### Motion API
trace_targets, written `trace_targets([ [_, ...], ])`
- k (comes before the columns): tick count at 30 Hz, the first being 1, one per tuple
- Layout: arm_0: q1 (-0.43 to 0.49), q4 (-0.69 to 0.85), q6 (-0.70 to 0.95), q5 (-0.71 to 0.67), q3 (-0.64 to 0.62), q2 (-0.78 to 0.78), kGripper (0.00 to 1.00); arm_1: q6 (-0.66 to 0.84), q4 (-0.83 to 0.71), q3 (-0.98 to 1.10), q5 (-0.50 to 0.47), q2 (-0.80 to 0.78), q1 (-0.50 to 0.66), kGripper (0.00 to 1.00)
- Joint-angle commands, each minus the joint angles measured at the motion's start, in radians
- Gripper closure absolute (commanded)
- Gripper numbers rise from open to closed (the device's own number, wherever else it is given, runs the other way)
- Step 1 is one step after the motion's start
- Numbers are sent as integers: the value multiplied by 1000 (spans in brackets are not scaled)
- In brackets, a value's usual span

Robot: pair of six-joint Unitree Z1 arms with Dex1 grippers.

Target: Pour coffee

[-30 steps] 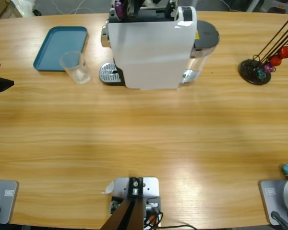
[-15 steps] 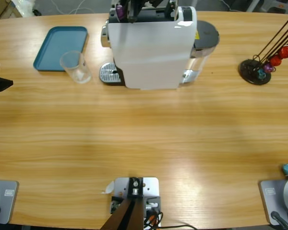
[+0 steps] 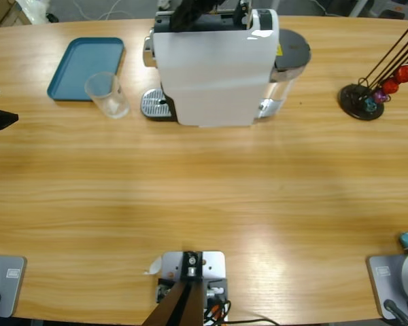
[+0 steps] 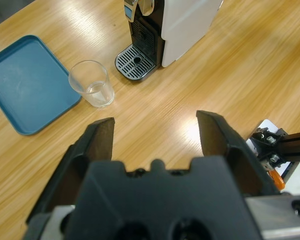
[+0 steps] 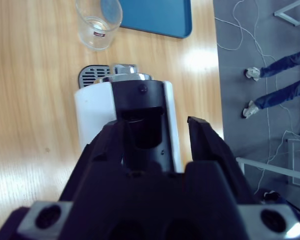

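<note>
While the coffee machine (image 3: 217,68) stands at the far middle of the table (image 3: 204,190), you have the right gripper (image 5: 155,127) just above its open black top slot, jaws apart and grasping nothing that I can see (a capsule inside the slot may be there, but the view is too dark to tell). The drip tray (image 4: 135,61) under the spout is bare, and the empty glass (image 4: 92,84) waits just beside it, touching the edge of the blue tray (image 4: 25,85). The left gripper (image 4: 155,135) hovers well apart from the glass, spread wide and empty. I judge the step in hand is loading the machine. Next you should close its top, then bring the glass onto the drip tray. The capsule rack (image 3: 374,88) stands far on the other side.
</note>
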Motion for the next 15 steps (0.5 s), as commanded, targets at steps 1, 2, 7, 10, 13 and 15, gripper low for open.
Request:
trace_targets([
  [1,-7,-13,10,-13,41,-16,303,43,4,-147,-85,-51,65,476],
  [2,-7,-13,9,-13,41,-18,303,51,3,-170,-103,-65,92,449],
  [7,-2,-13,9,-10,41,-11,303,225,7,-114,-433,-161,216,0],
  [10,1,-18,9,-9,41,-4,303,403,144,-86,-818,-197,221,0],
  [13,1,-22,9,-10,41,5,303,454,295,-82,-901,-248,249,7],
  [15,1,-22,9,-13,41,4,303,484,295,-61,-894,-299,258,11],
])
